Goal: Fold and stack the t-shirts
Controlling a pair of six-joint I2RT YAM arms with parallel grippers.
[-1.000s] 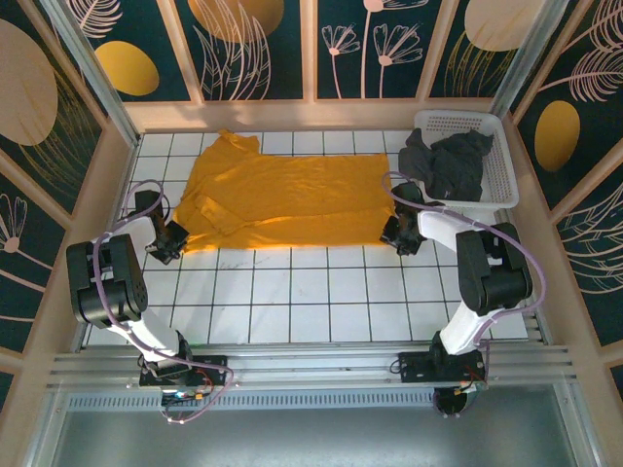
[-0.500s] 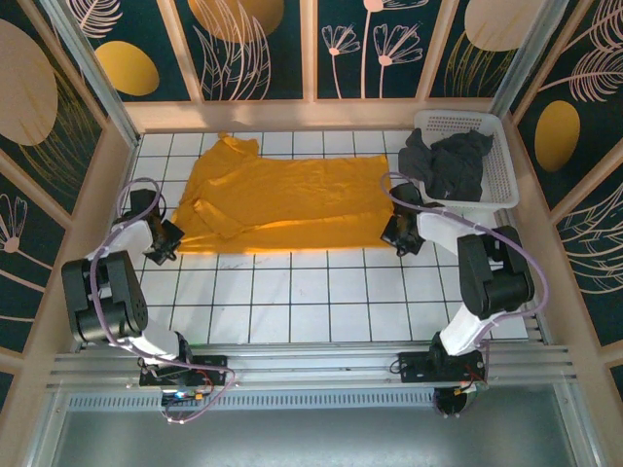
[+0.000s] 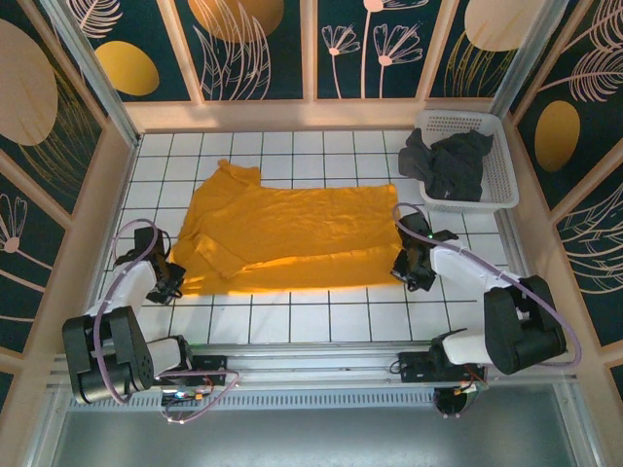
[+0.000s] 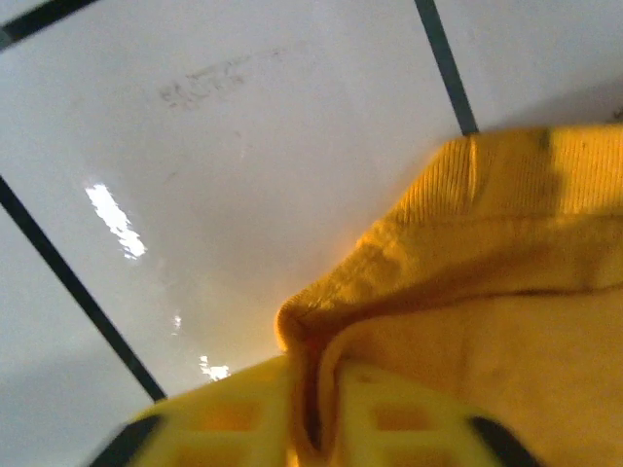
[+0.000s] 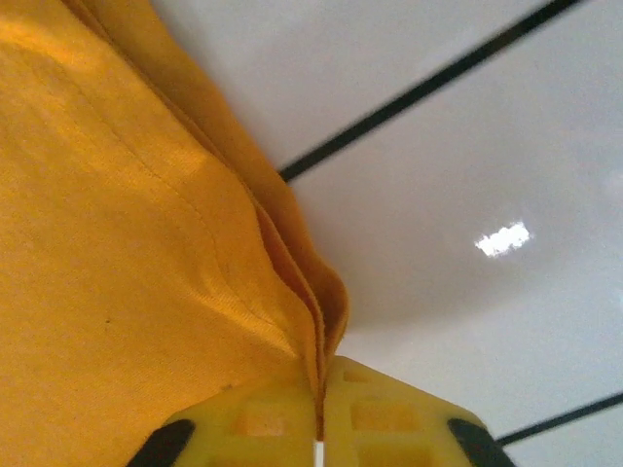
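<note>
On the white-tiled table (image 3: 292, 326) we see the orange-yellow t-shirt (image 3: 292, 233) spread out across the middle, long side running left to right, w/ a loose fold lying over its left part.

Left gripper (image 3: 173, 282) sits low at the shirt's near-left corner. From the left wrist cam its yellow fingers (image 4: 234, 418) stand almost together, only a thin gap btw. them, and a bunched ribbed hem of the orange-yellow cloth goes down into that gap, so we read it as pinched.

Right gripper (image 3: 409, 269) sits low at the near-right corner. From the right wrist cam its fingers (image 5: 263, 423) are pressed nearly closed, w/ the doubled hem edge clamped btw. them.

At the far-right corner stands the white lattice basket (image 3: 501, 185). The charcoal grey t-shirt (image 3: 450, 165) lies crumpled inside it, part of it draped over the basket's left rim, well apart from both grippers.
</note>
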